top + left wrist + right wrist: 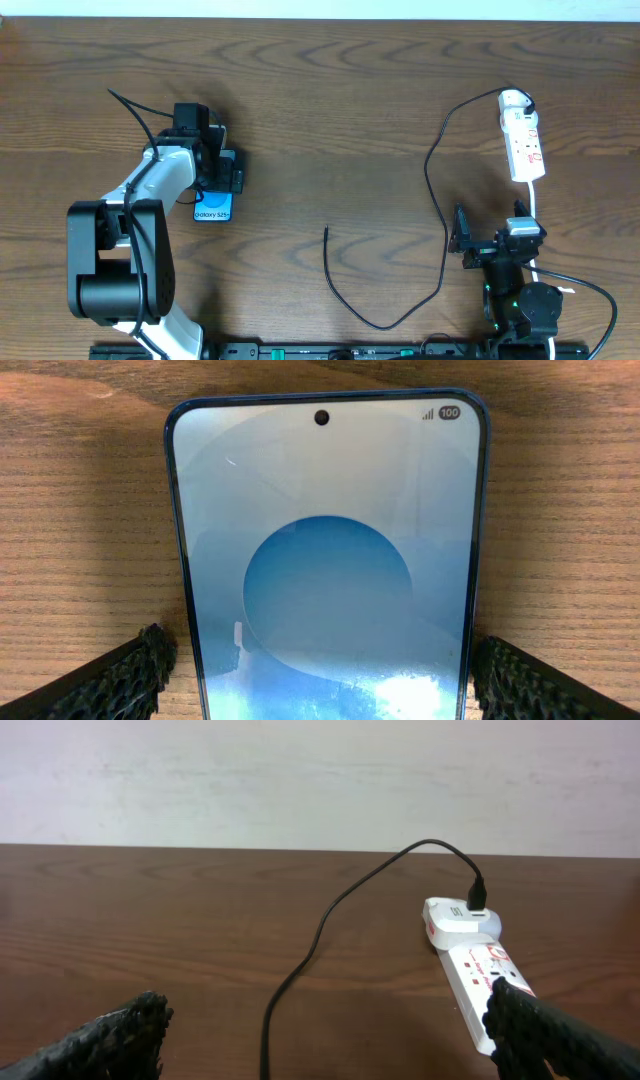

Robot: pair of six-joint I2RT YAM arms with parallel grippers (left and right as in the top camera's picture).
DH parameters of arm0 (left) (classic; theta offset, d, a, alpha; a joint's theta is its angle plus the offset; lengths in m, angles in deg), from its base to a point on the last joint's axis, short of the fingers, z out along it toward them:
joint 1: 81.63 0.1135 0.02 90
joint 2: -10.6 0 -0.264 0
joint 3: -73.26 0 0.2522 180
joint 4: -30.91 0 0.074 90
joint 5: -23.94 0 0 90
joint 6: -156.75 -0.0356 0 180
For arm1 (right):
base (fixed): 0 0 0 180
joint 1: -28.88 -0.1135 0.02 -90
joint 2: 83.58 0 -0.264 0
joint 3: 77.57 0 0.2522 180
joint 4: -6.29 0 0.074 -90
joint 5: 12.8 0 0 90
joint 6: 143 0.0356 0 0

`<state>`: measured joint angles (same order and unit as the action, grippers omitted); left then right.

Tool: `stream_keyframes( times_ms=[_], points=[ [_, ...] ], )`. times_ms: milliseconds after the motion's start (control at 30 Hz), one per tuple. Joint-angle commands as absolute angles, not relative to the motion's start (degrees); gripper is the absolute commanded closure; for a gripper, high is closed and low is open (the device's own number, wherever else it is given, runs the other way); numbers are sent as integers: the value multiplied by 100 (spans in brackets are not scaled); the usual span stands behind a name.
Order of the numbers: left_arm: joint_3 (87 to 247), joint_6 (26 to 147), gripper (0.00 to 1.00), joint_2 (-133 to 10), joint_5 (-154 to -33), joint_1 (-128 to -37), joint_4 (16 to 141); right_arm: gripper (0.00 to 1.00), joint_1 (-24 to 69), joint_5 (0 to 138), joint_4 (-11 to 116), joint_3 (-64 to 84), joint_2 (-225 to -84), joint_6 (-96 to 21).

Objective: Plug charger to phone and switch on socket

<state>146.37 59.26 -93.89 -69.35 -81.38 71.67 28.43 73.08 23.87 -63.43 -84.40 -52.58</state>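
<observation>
Overhead: phone [212, 209] reads "Galaxy S25+".

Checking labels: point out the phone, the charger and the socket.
phone [325, 560]: left wrist view, centre of the screen.
charger [445, 255]: overhead view, mid-run of the thin cable.
socket [523, 142]: overhead view, middle of the white body.

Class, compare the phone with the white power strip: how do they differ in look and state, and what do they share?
The phone shows a blue screen in a dark frame; the power strip is white with red markings. The power strip is long and narrow; the phone is broader in proportion. The charger is plugged into the power strip, but its free end lies apart from the phone. Both lie flat on the wooden table.
</observation>
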Motion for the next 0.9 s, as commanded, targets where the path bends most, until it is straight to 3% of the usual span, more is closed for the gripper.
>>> stream_keyframes(
  times_ms=[0, 867],
  points=[
    [14668, 5889, 3, -9579, -6834, -8133, 7266, 1, 2803, 7273, 2408, -6352, -8397, -5196],
    [14694, 5889, 3, -9688, -6793, -8133, 7414, 1, 2803, 7273, 2408, -6352, -8397, -5196]
  ],
)
